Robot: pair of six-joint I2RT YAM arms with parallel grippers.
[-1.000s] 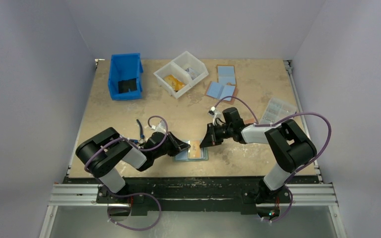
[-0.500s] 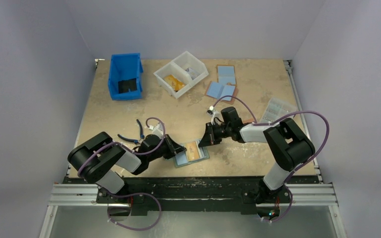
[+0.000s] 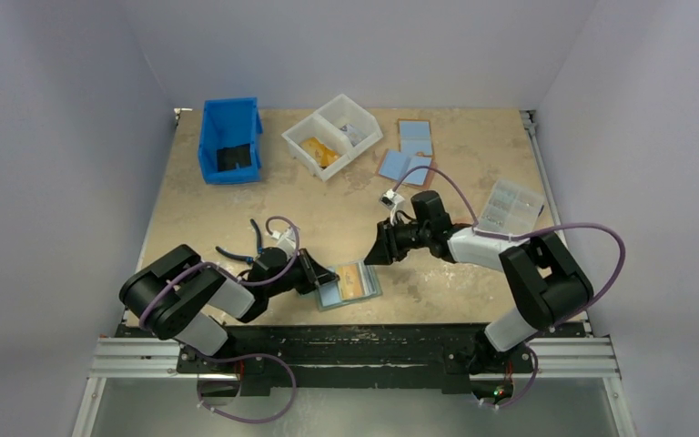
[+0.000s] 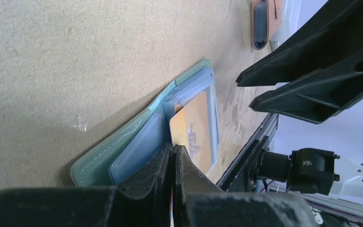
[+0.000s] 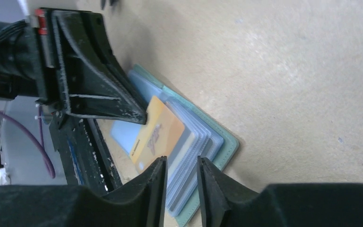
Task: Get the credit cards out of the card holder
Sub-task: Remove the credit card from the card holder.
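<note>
The teal card holder (image 3: 330, 294) lies open on the table near the front edge, its clear sleeves fanned out (image 5: 227, 146) (image 4: 123, 142). A tan-orange credit card (image 3: 355, 280) sticks partway out of a sleeve (image 5: 158, 132) (image 4: 198, 123). My left gripper (image 3: 314, 275) is shut on that card's left edge, toward its far corner. My right gripper (image 3: 375, 257) hangs just past the holder's right edge, jaws a narrow gap apart with nothing between them (image 5: 179, 163) (image 4: 312, 75). No dark card is visible in the holder.
A blue bin (image 3: 230, 141) and a white two-part tray (image 3: 332, 135) stand at the back. Light-blue-and-brown wallets (image 3: 407, 155) lie back centre, a clear plastic box (image 3: 510, 202) to the right, blue-handled pliers (image 3: 246, 246) by the left arm. A salmon-pink wallet (image 4: 264, 19) lies beyond the holder.
My right gripper opened and drew back from the holder's right edge. My left gripper pulled leftward, sliding the orange card out; the holder shifted slightly left.
</note>
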